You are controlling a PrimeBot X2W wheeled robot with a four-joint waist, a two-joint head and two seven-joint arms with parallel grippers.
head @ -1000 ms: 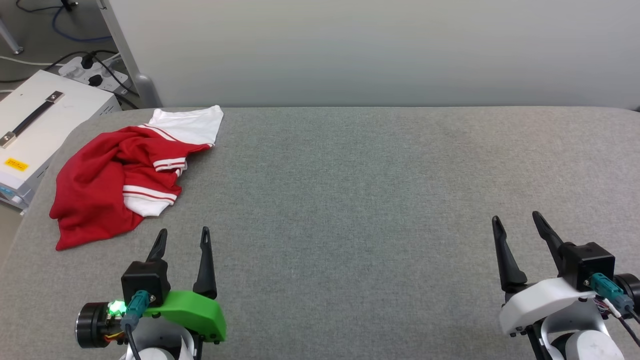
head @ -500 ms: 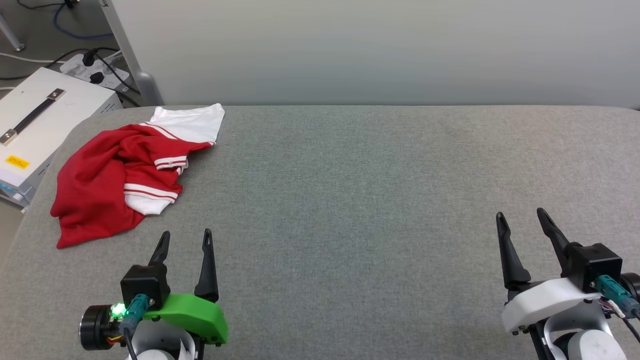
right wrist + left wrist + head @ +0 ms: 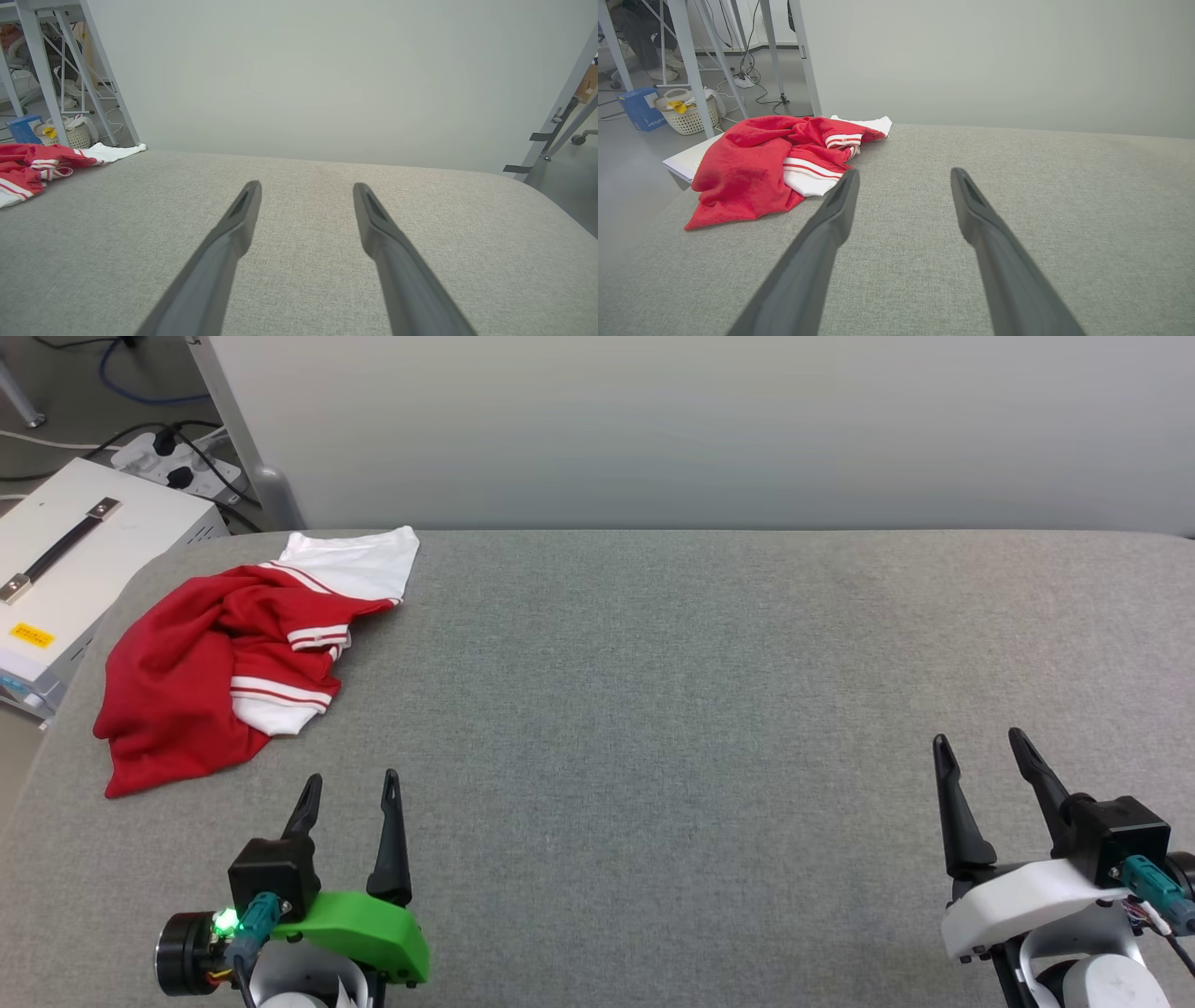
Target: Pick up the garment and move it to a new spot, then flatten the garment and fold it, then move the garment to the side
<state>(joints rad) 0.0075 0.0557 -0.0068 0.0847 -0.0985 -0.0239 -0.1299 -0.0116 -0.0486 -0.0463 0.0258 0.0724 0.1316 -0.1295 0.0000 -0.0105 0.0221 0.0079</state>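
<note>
At ten o'clock on the gray table point(image 3: 700, 644), near its far left corner: shirt point(image 3: 177, 681), crumpled, red with white sleeves and striped trim, one sleeve reaching the far edge. Wide bare surface from center to three o'clock. White box point(image 3: 84, 541) just beyond the left edge. Left gripper point(image 3: 353, 775) at seven, right gripper point(image 3: 977, 735) at five, fingers spread apart, holding nothing.

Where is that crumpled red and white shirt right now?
In the head view the crumpled red jersey T-shirt with white sleeves lies at the far left corner of the grey fabric-covered table, just ahead of the left gripper and not touching it.
</note>
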